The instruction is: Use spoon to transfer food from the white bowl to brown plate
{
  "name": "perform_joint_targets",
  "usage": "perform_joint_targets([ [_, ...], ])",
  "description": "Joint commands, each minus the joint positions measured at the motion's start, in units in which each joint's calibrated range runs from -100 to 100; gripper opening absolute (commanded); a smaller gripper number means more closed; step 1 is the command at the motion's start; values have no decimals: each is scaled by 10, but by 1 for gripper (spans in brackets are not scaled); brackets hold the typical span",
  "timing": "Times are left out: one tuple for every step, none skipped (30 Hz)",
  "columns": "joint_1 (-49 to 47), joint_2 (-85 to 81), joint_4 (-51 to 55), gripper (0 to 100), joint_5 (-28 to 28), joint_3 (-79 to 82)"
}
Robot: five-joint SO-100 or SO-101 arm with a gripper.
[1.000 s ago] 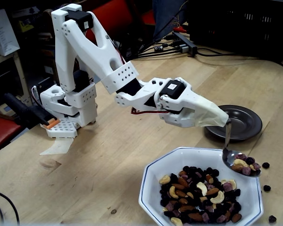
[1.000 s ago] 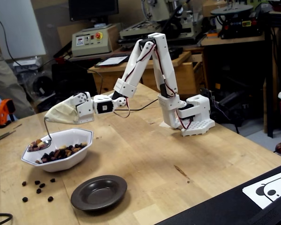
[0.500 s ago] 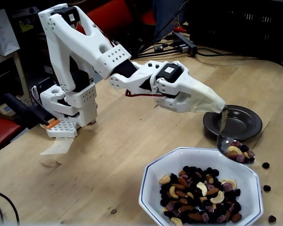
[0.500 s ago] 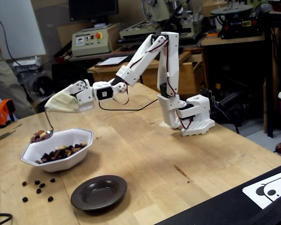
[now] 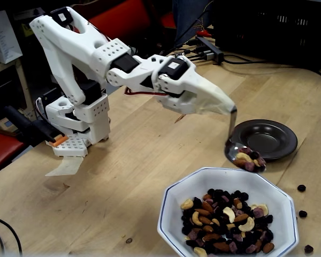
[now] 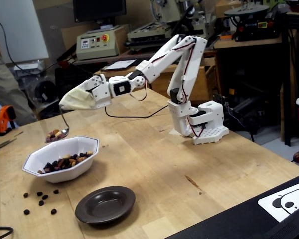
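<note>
So in a fixed view from the bowl side, the white 3D-printed arm [image 5: 91, 53] reaches out from its base at the left, and the gripper [image 5: 231, 110] is wrapped up in cream-coloured tape, so I honestly can't tell how the jaws stand under there. Sticking down out of the wrap is the shiny silver metal tablespoon [image 5: 241, 151], handle near vertical, bowl roughly level and loaded with a little heap of trail mix: nuts, raisins and purplish bits [image 5: 249, 159]. The spoon hangs in the air just past the far rim of the large white octagonal ceramic bowl with the thin blue rim line [image 5: 174, 206], between it and the small round dark brown glossy plate [image 5: 281, 140], overlapping the plate's near-left edge in this view. The bowl is full of the same mix. A few dark raisins [image 5: 302, 188] lie loose on the light wooden tabletop [image 5: 123, 176] to the bowl's right.

In the other fixed view, from the opposite side, the taped gripper [image 6: 65, 106] sits high and the loaded spoon [image 6: 59, 132] hovers clear above the far-left rim of the white bowl [image 6: 84, 163], not touching it. The dark plate [image 6: 89, 211] sits nearer the camera, apart from the bowl. Stray raisins [image 6: 40, 198] dot the table [image 6: 189, 169] left of the plate.
</note>
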Motion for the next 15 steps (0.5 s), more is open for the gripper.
perform_joint_targets([
  [1, -107, 25, 4, 2, 19],
  [1, -135, 43, 4, 2, 32],
  [1, -154, 55, 4, 2, 41],
  [0, -170, 66, 4, 2, 46],
  [0, -185, 78, 4, 2, 50],
  [0, -200, 88, 4, 2, 55],
  [0, -215, 99, 4, 2, 59],
  [0, -229, 109, 4, 2, 63],
  [0, -242, 118, 4, 2, 66],
  [0, -254, 127, 4, 2, 71],
  [0, -266, 136, 4, 3, 75],
  [0, -278, 144, 4, 5, 80],
  [-1, -291, 152, 4, 9, 87],
  [-2, -306, 160, 4, 15, 92],
  [-7, -321, 167, 4, 21, 99],
])
